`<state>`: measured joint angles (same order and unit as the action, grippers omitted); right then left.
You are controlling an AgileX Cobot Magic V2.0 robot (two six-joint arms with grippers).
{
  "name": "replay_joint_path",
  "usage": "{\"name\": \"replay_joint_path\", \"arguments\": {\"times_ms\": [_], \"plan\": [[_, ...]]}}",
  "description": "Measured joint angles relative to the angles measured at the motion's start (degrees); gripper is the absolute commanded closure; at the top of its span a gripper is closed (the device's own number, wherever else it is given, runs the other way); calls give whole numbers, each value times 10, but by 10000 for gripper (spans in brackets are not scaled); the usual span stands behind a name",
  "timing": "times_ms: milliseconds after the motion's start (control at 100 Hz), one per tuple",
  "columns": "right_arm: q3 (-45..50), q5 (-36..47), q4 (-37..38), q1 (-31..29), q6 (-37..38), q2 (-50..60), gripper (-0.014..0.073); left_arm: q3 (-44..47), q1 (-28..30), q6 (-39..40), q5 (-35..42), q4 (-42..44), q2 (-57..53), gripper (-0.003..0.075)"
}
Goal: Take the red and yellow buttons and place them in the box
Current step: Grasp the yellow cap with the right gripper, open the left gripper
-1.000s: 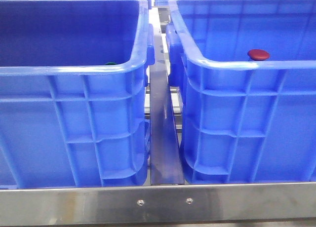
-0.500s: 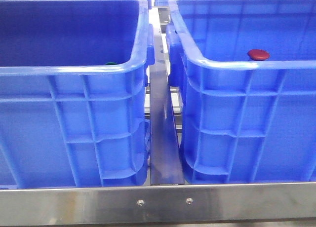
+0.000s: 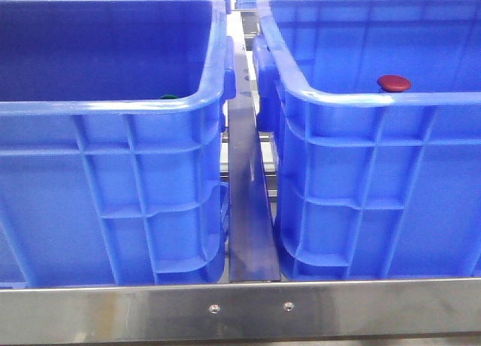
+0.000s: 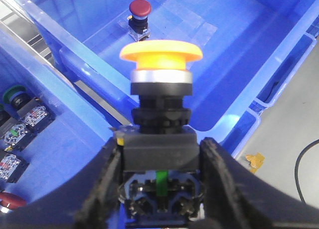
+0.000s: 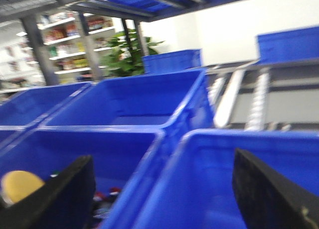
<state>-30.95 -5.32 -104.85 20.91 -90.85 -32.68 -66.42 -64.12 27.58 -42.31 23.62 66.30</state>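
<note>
Left end effector (image 4: 159, 189) clamped on yellow button (image 4: 160, 57) above the box's (image 4: 239, 64) open interior; right end effector (image 5: 164, 199) spread.

red button (image 3: 394, 83) base hidden by box (image 3: 376, 99) rim | right wrist view blurred

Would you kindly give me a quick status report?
Left claw shut on yellow button, over box. Right claw open, empty. Red button in box. Nothing in the way.
</note>
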Motion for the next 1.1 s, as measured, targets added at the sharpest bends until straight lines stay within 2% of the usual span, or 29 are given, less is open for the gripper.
{"name": "replay_joint_path", "arguments": {"times_ms": [200,490,830,930,1100], "plan": [[-11,-146,6,0,106,-94,53,0,0,0,0,0,0,739],[-83,-326,17,0,183,-258,53,0,0,-1,0,0,0,739],[-132,-440,23,0,224,-353,55,0,0,-1,0,0,0,739],[-139,-453,25,0,224,-360,126,0,0,-1,0,0,0,739],[-142,-464,28,0,225,-367,353,0,0,-1,0,0,-1,739]]}}
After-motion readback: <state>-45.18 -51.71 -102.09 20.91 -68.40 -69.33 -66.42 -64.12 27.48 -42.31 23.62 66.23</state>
